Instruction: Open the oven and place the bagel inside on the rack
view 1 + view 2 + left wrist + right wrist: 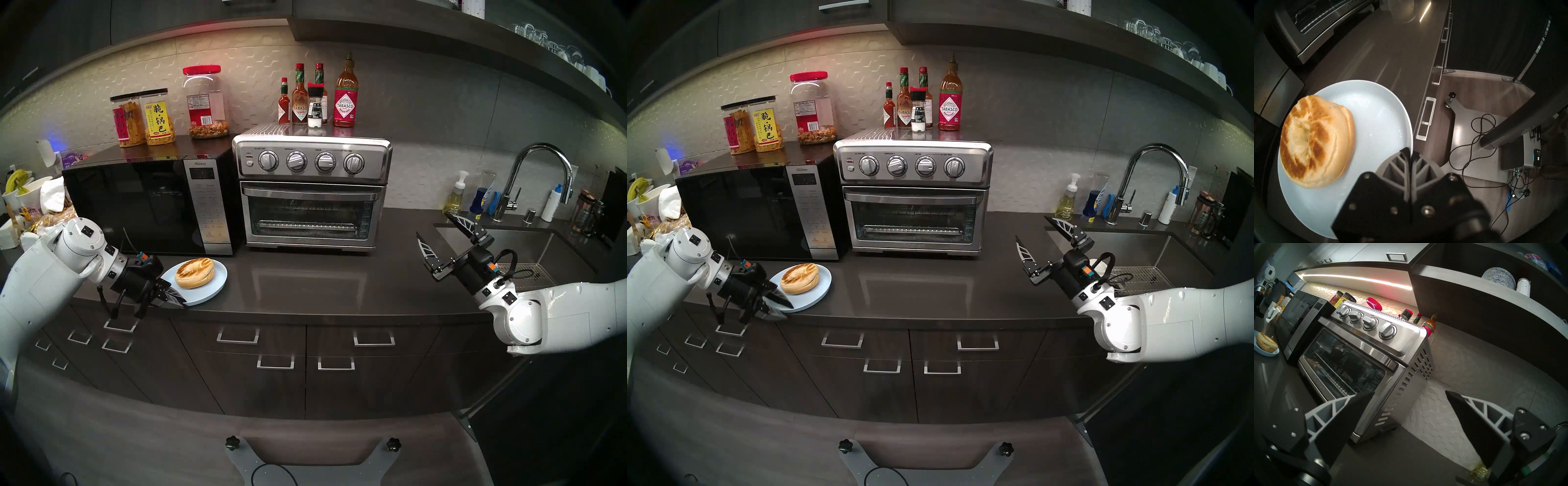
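Left gripper [1410, 151], jaws together, at the pale blue plate's [1373, 110] rim beside 1 bagel [1316, 142]; right gripper [1410, 394], jaws apart, faces the shut toaster oven [1362, 351].

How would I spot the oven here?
Find the two boxy appliances on the dark countertop. The oven is the right-hand one, beside the black microwave; it alone is stainless steel, with four round knobs and sauce bottles on top.
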{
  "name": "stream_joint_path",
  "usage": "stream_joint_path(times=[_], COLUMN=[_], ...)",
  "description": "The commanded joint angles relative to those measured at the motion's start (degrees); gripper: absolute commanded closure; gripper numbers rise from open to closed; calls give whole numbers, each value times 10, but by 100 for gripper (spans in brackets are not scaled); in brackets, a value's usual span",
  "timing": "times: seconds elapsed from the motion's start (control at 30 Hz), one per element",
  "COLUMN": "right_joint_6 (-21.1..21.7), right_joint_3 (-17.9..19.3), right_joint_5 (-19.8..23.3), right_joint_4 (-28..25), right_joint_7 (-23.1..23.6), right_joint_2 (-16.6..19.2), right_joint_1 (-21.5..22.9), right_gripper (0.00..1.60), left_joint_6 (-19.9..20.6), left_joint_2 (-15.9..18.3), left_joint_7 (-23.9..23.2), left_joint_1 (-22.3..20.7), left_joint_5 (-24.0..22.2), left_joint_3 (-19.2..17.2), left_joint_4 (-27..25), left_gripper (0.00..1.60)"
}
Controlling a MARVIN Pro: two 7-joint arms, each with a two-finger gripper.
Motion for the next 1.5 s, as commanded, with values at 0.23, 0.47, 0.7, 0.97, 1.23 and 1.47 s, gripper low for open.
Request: stream_joint_path(times=[0.23, 0.47, 0.7, 0.97, 1.23, 1.47], right_joint_6=[0, 0, 0, 0, 0, 0], right_joint_3=[7, 7, 6, 6, 6, 6], right_joint_5=[-1, -1, -1, 0, 0, 0], right_joint_4=[1, 1, 1, 1, 1, 1], right_joint_7=[-1, -1, -1, -1, -1, -1], right_joint_2=[-1, -1, -1, -1, -1, -1], right_joint_1=[8, 8, 8, 7, 7, 7], right_gripper=[0, 0, 0, 0, 0, 0], left_joint_6=[6, 25, 20, -11, -79, -131], left_joint_2=[6, 39, 67, 32, -16, -49], left_joint_7=[2, -4, 30, 91, 141, 197], left_joint_1=[-13, 13, 85, 137, 192, 244], left_joint_5=[-30, -81, -175, -247, -291, -302], left_joint_3=[-35, -71, -142, -184, -216, -233], left_joint_4=[-25, -78, -96, -54, -74, -97], left_gripper=[0, 0, 0, 0, 0, 0])
